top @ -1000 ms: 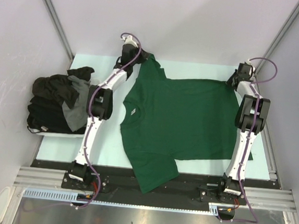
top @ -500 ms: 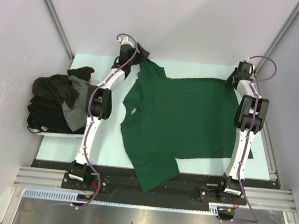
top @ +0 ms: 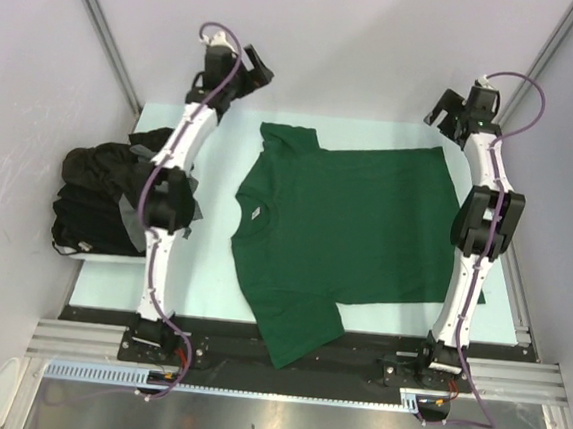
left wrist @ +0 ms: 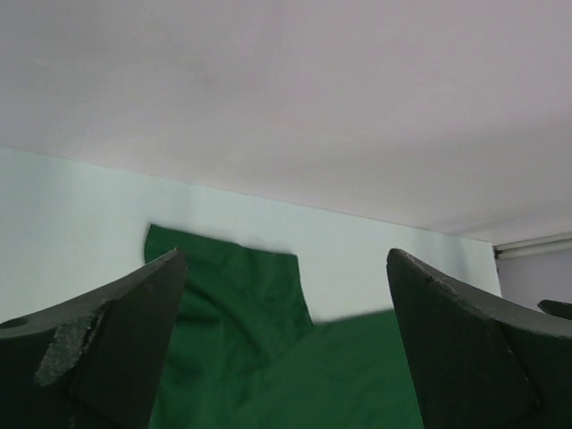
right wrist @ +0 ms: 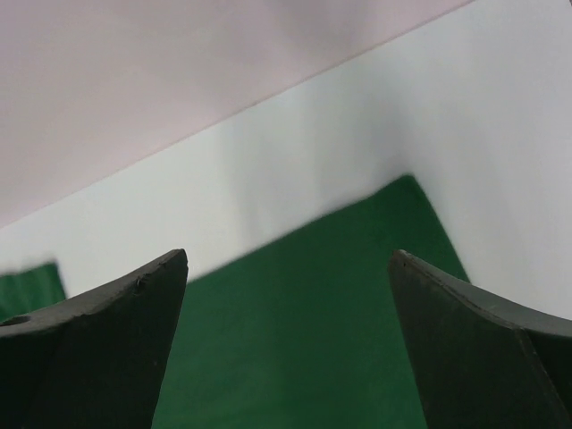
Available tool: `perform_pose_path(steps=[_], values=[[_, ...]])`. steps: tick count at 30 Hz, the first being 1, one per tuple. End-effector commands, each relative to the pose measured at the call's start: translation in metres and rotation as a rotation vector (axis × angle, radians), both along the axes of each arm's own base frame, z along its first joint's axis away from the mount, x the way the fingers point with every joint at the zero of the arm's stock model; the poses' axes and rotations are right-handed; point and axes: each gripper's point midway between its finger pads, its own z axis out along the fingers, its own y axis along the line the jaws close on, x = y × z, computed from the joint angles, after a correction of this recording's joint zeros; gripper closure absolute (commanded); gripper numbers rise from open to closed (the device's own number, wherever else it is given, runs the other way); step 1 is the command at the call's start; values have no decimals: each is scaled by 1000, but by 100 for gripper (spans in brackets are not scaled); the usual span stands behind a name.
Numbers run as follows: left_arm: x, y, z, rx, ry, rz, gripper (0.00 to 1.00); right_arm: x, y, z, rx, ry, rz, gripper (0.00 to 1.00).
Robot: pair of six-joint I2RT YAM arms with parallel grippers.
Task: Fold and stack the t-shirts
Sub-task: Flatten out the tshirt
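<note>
A dark green t-shirt (top: 345,230) lies spread flat on the pale table (top: 211,278), neck to the left with a small white label, near sleeve hanging over the front edge. My left gripper (top: 254,71) hovers open above the far left corner, beyond the far sleeve (left wrist: 241,295). In the left wrist view the gripper (left wrist: 286,259) has nothing between its fingers. My right gripper (top: 441,110) hangs open above the shirt's far hem corner (right wrist: 304,340). Seen from the right wrist, that gripper (right wrist: 288,257) is empty too. Black and dark grey t-shirts (top: 107,199) lie heaped at the left.
The heap of dark shirts sits in a tray off the table's left side. The back wall (top: 351,50) stands close behind both grippers. A metal rail (top: 519,305) runs along the table's right edge, and side walls close in left and right.
Both grippers opened and let go of the green shirt's far edge, then rose and drew back toward the wall. The far sleeve and hem corner dropped flat onto the table.
</note>
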Motion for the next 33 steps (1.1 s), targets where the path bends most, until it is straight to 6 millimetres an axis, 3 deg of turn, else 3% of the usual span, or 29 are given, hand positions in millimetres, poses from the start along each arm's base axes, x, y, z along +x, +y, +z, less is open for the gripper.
perform_pose_path(steps=[1,2,3,4,5,6,7,8,9,11,17,18,25,28,31,33], values=[[-81,-9,84,122,10,-4,2,-45,36,68,-23,-23,71,0],[-96,-6,92,162,22,23,3,-52,39,69,-31,-14,64,0],[-109,1,74,220,95,56,4,-60,47,64,-39,4,73,0],[-122,-4,49,255,162,42,7,-70,50,76,-47,-5,69,0],[-133,-3,45,267,186,40,11,-81,52,56,-54,50,59,0],[-147,-1,13,276,275,36,15,-87,55,53,-52,61,59,0],[-154,0,0,273,311,33,18,-94,62,54,-51,61,69,0],[-160,1,-3,262,323,40,23,-103,63,36,-52,101,62,0],[-172,2,-30,263,385,34,25,-106,66,33,-49,109,57,0],[-184,-1,-57,232,430,21,31,-115,67,13,-41,158,53,0],[-192,-12,-116,167,514,12,37,-124,67,-13,10,225,30,0],[-192,-12,-132,169,539,16,37,-124,67,-14,12,226,29,0],[-192,-8,-182,132,619,61,44,-123,61,-20,29,240,9,0],[-203,9,-203,181,691,121,47,-125,57,-23,33,248,-5,0],[-210,39,-210,298,740,230,48,-123,52,-28,37,247,-10,0],[-211,42,-209,297,745,238,49,-121,50,-32,64,258,-17,0]])
